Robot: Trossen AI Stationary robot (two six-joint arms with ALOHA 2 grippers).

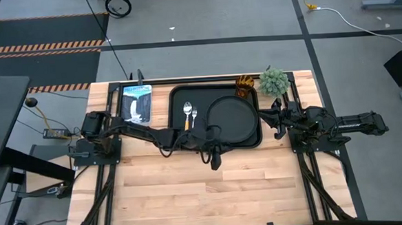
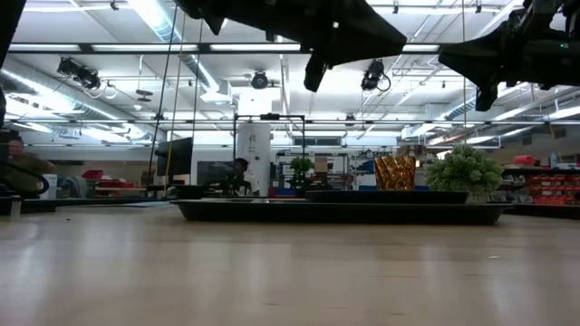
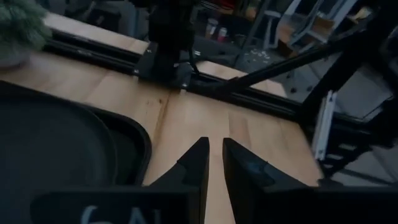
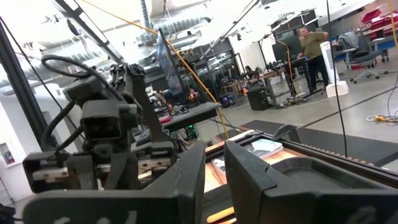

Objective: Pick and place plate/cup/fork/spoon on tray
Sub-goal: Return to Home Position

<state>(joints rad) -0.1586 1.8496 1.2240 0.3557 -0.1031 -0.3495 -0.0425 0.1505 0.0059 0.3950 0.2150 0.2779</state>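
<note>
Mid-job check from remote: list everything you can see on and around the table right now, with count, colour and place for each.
tray: 1, black, rear centre of the table.
plate: 1, black, on the tray's right part.
spoon: 1, silver bowl, orange handle, on the tray's left part.
fork: 1, silver tines, orange handle, on the tray, right beside the spoon.
cup: 1, amber, on the tray, in its rear right corner.
plant ball: 1, green, right of the cup.
booklet: 1, blue and white, left of the tray.
table: 1, light wood.
left gripper: dark, over the table just in front of the tray, nearly shut, empty.
right gripper: dark, by the tray's right edge, nearly shut, empty.
</note>
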